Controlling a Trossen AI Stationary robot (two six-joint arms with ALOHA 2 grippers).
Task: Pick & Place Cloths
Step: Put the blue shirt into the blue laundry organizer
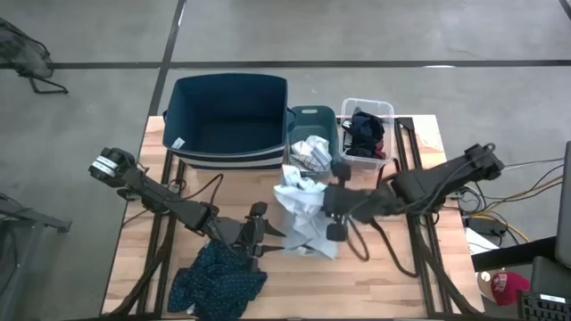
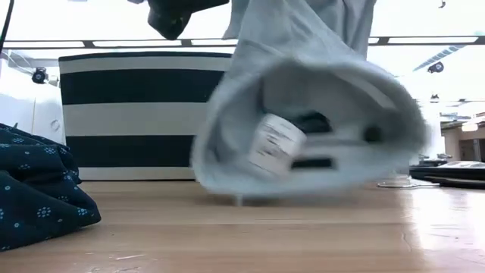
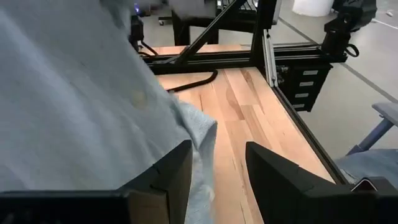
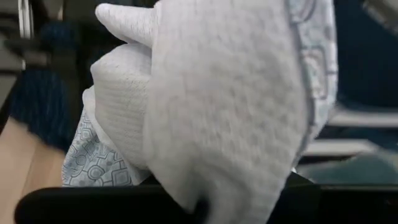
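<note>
A light blue shirt [image 1: 303, 214] hangs at the table's middle, bunched, with its lower end [image 2: 235, 193] above the tabletop. My right gripper [image 1: 328, 212] is at the shirt's right side. In the right wrist view, white knit and patterned fabric [image 4: 230, 106] fills the picture and hides the fingers. My left gripper [image 1: 264, 230] is open at the shirt's left side. The shirt's edge [image 3: 202, 134] hangs by one open finger [image 3: 177, 168]; I cannot tell whether it touches. A dark teal dotted piece [image 1: 219, 281] lies in a heap on the table at the near left. My right gripper holds the shirt's upper bunched part [image 4: 186, 186], reaching level from the table's right side. The cloth covers the fingers, so the kind of hold does not show. The shirt hangs below the gripper, several layers, slack, its lower end [image 2: 235, 193] above the tabletop.
A navy bin [image 1: 227, 120] stands at the far left, striped in the low view [image 2: 129, 114]. A teal bin [image 1: 314, 116] beside it holds white patterned cloth. A clear bin [image 1: 385, 111] holds black and maroon pieces. Bare wood lies at the near right [image 1: 384, 276].
</note>
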